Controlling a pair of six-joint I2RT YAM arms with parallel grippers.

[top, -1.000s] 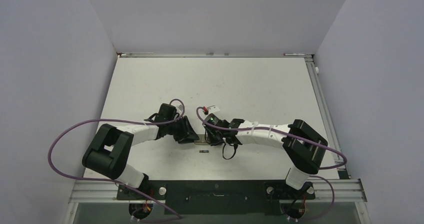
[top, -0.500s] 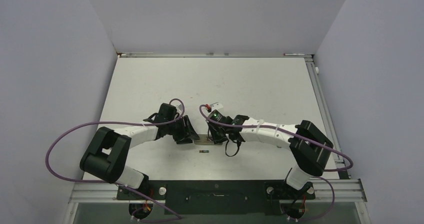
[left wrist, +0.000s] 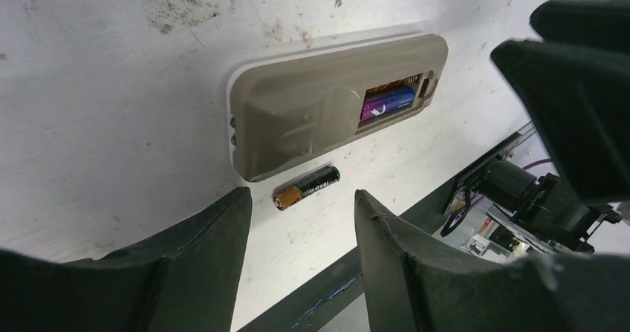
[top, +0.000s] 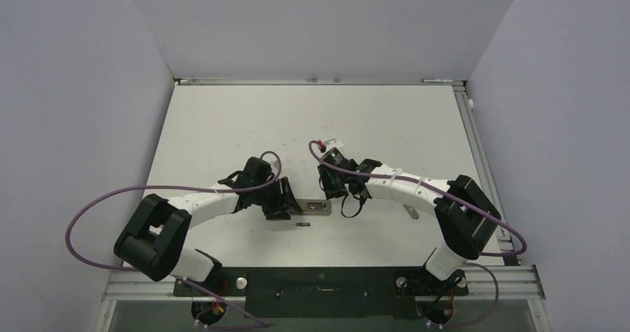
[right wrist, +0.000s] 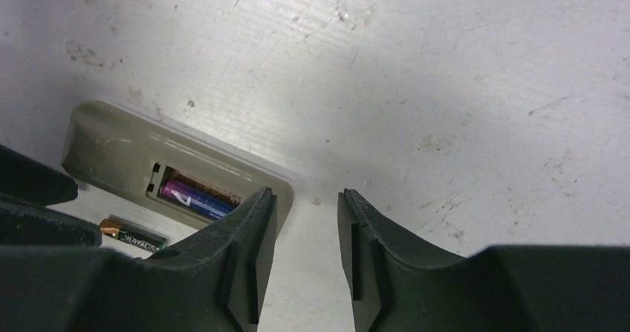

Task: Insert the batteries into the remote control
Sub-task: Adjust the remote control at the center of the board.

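Observation:
The remote control [left wrist: 312, 116] lies back-up on the table, between my two grippers in the top view [top: 318, 208]. One purple-blue battery [left wrist: 386, 102] sits in its open recess and also shows in the right wrist view [right wrist: 195, 196]. A second battery [left wrist: 306, 186], dark with an orange-gold end, lies loose on the table just beside the remote's near edge [top: 302, 224]. My left gripper [left wrist: 301, 194] is open and empty, hovering at the remote's left end. My right gripper [right wrist: 306, 195] is open and empty, just off the remote's [right wrist: 148, 154] recess end.
A small flat grey cover piece [top: 407, 212] lies on the table to the right, near my right forearm. The black front rail [top: 319, 280] runs along the near table edge. Purple cables loop from both arms.
My right gripper has drawn back and right off the remote, uncovering it with a battery in the recess. My left gripper has shifted right, toward the near edge.

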